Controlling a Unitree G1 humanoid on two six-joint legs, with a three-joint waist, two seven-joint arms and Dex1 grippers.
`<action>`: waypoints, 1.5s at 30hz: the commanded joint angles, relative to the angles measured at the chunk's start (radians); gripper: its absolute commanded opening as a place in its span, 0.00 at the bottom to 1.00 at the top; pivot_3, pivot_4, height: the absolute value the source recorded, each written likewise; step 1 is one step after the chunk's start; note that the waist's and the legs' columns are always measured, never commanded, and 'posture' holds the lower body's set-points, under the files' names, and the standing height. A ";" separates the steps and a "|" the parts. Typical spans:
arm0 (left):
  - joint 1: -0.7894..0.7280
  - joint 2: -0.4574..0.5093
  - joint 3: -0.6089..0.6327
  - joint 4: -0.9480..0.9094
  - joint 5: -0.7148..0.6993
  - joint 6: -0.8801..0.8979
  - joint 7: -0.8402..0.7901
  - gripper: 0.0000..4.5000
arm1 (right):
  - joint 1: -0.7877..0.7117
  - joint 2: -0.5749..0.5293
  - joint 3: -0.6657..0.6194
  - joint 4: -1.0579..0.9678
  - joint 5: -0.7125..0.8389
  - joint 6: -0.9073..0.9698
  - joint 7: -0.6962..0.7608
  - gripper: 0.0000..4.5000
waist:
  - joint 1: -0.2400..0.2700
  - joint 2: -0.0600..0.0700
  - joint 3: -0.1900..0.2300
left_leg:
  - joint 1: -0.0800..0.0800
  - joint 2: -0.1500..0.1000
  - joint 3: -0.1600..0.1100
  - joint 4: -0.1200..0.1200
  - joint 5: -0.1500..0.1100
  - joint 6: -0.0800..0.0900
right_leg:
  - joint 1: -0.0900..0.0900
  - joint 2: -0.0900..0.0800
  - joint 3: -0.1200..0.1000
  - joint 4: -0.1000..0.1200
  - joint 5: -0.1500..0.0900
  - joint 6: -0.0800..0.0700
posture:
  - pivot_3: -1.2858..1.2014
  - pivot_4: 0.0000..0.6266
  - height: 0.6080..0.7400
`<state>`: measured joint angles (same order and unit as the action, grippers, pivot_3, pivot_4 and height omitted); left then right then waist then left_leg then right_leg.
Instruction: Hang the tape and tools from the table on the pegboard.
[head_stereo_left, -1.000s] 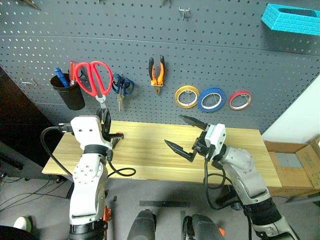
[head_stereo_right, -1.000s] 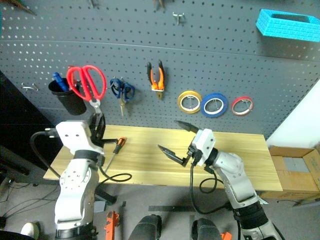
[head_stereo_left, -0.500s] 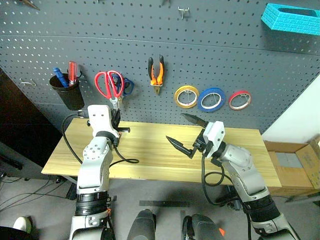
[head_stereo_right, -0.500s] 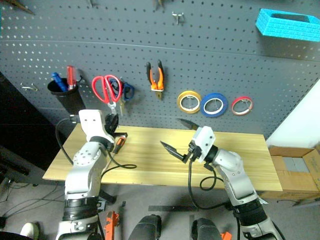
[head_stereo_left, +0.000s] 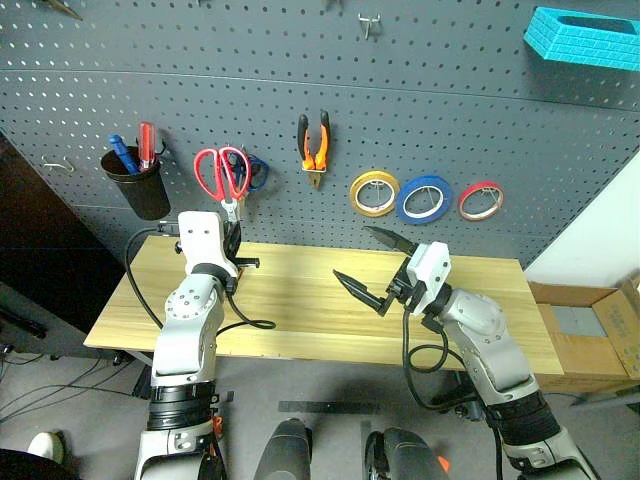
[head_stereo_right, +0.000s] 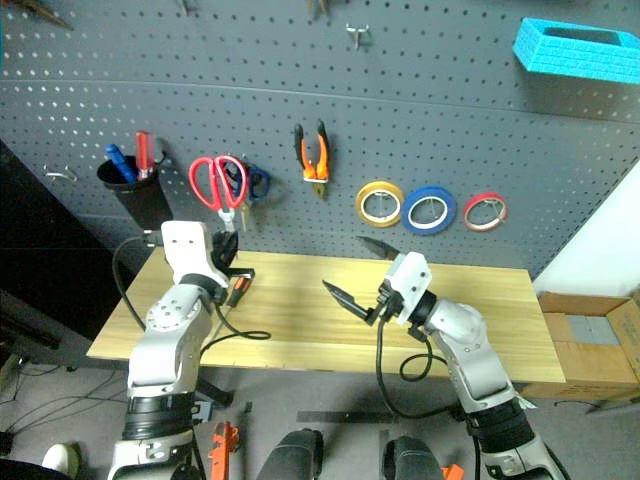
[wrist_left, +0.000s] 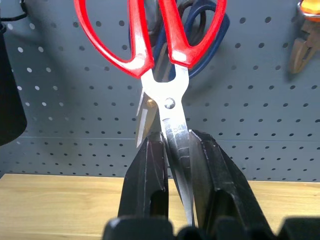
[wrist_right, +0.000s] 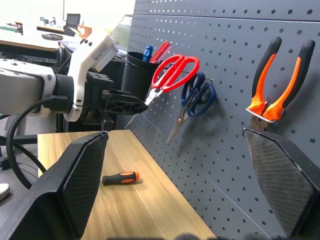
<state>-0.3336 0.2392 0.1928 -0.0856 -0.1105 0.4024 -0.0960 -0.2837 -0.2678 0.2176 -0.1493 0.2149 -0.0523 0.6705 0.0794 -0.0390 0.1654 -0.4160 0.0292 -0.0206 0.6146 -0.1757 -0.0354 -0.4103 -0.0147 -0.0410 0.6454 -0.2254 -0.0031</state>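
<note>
My left claw clamps the red scissors by the blades, handles up against the pegboard; right claw released

Even, soft overhead light, faint shadows beneath hanging tools, sharp focus throughout.

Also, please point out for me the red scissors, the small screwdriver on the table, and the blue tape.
red scissors (wrist_left: 172, 122), left wrist view, on the blades just below the pivot.
screwdriver (wrist_right: 120, 178), right wrist view, on the orange-and-black handle.
blue tape (head_stereo_left: 424, 199), left eye view, on the ring's lower band.
</note>
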 joint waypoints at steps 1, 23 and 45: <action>-0.016 0.001 0.004 -0.060 -0.002 -0.037 0.008 0.07 | 0.003 -0.002 -0.017 -0.026 -0.002 -0.011 -0.007 1.00 | 0.000 0.000 0.000 | 0.000 0.000 0.000 0.000 0.000 0.000 | 0.000 0.000 0.000 0.000 0.000 0.000 | 0.58 0.17 1.00; -0.012 -0.026 -0.001 -0.085 -0.022 -0.083 -0.006 1.00 | 0.024 -0.008 -0.019 -0.035 -0.003 -0.009 -0.004 1.00 | 0.000 0.000 0.000 | 0.001 0.000 0.001 0.000 0.000 0.000 | 0.000 0.000 0.000 0.000 0.000 0.000 | 0.58 0.20 1.00; 0.144 -0.027 -0.106 -0.173 -0.026 0.114 -0.055 1.00 | 0.075 -0.025 -0.006 -0.091 -0.009 0.021 -0.018 1.00 | -0.004 0.001 0.002 | 0.001 0.000 0.001 0.000 0.000 0.000 | 0.000 -0.004 0.001 0.000 -0.003 -0.006 | 0.57 0.22 1.00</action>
<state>-0.1871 0.1980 0.0918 -0.2219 -0.1356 0.5120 -0.1393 -0.2096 -0.2899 0.2193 -0.1947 0.2091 -0.0318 0.6532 0.0756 -0.0378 0.1669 -0.4152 0.0297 -0.0196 0.6144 -0.1758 -0.0354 -0.4104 -0.0184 -0.0402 0.6453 -0.2289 -0.0088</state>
